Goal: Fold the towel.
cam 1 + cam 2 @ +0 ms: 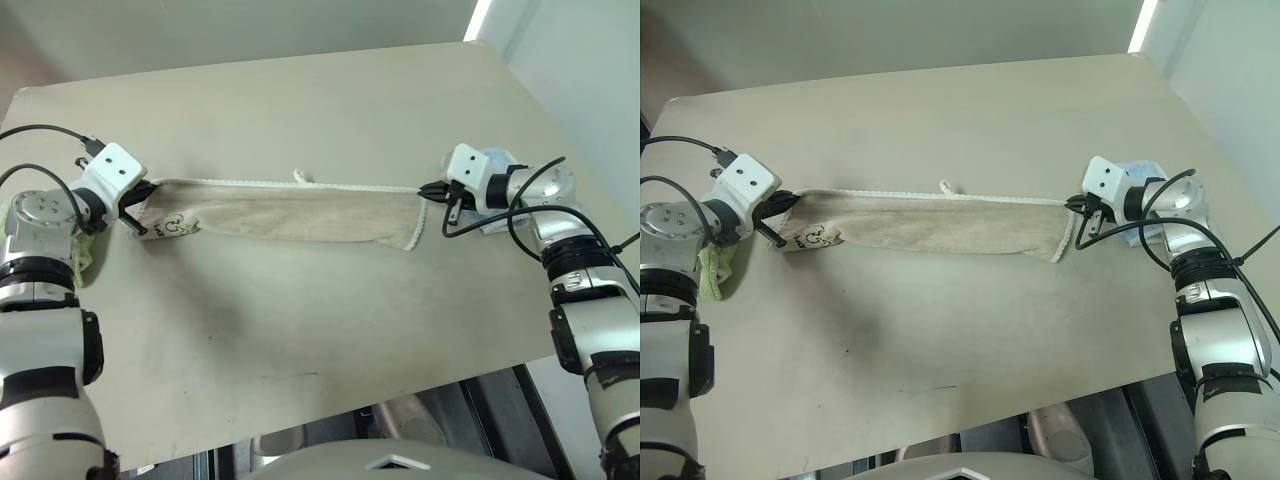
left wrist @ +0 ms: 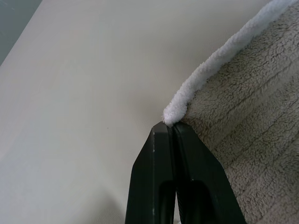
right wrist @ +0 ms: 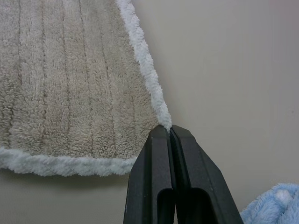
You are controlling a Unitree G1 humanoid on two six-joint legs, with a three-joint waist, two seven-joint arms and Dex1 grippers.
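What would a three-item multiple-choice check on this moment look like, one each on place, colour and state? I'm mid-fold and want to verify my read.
1. Where does the light blue cloth lie?
A. Beside the right hand
B. At the middle of the table
C. On top of the beige towel

2. What colour is the edging on the towel?
A. Green
B. White
C. Black

3. How do the two hands stand?
A. Both open above the towel
B. Left shut on a corner, right open
C. Both shut on a towel corner

Answers:
1 A: the blue cloth sits just behind the right hand, at the table edge on that side.
2 B: a white cord runs along the beige pile in both wrist views.
3 C: the left hand and the right hand each pinch a corner of the edging, with the towel stretched between them.
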